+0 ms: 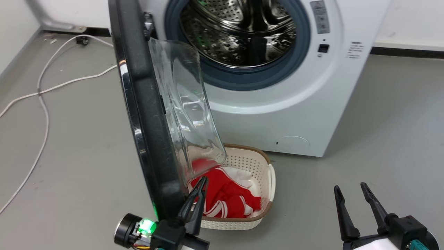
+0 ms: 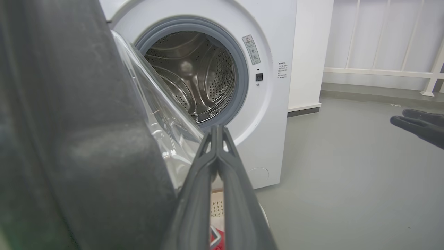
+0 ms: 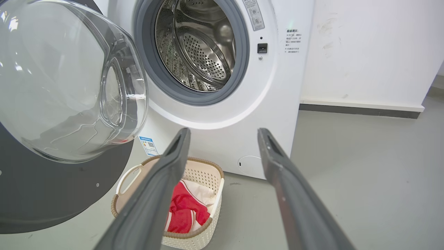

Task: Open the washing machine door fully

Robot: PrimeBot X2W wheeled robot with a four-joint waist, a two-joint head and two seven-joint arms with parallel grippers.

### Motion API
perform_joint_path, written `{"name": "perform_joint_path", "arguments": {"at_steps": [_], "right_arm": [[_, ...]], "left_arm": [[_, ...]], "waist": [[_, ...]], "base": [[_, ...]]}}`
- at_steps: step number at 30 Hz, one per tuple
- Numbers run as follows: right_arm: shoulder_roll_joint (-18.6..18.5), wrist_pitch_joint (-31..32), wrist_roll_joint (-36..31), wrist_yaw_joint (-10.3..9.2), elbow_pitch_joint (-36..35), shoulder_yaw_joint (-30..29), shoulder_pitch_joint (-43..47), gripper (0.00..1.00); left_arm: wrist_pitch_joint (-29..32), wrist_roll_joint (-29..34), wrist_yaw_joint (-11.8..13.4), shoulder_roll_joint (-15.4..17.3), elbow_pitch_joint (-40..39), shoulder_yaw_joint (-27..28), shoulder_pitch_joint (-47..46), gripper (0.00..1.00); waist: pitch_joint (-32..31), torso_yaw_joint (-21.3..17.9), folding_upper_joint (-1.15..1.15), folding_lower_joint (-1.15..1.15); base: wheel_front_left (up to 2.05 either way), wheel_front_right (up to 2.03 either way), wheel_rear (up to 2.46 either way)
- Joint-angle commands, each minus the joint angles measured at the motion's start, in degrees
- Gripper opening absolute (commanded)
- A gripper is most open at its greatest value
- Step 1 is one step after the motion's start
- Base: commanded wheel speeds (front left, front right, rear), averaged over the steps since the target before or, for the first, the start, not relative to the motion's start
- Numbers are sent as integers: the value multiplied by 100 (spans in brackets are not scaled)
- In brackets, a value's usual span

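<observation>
**Push the Door Wide With Closed Fingers**

The left gripper (image 1: 204,181) has its 2 fingers pressed together with nothing between them. It sits on the inside of the washing machine door (image 1: 145,114), low down, just beside the glass bowl (image 1: 187,104). I cannot tell if it touches the door. The right gripper (image 1: 350,189) is open and holds nothing, well apart from the door.

The job now, I think, is to push the door the rest of the way. A good push goes on the black part, not on the glass. It goes to the robot's left, away from the washing machine (image 1: 295,114). It should be slow and follow the curve the door swings on. The fingers could slip off the smooth edge, so they should lie flat against it.

The door is about half open. It sticks out from the front of the machine, edge toward the head camera. It is big, round, black and shiny. Behind it the steel drum (image 1: 239,31) shows. Under the door sits a basket (image 1: 249,161) with red cloth (image 1: 229,199).
</observation>
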Motion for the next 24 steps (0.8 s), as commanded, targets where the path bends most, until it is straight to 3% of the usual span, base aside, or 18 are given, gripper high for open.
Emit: {"name": "perform_joint_path", "arguments": {"at_steps": [1, 13, 24], "right_arm": [[11, -11, 48, -6, 1, -10, 30, 100], [10, -10, -16, -5, 37, -80, 12, 100], [10, -11, -129, -6, 88, -100, -113, 100]], "left_arm": [[33, -36, 111, 116, 88, 207, 6, 0], [24, -41, 111, 100, -39, 519, 240, 0], [25, -359, 72, 103, 40, 1394, 210, 0]], "waist": [[16, 91, 0, 0], [176, 778, 0, 0], [383, 1083, 0, 0]], "base": [[0, 0, 0], [0, 0, 0], [0, 0, 0]]}}
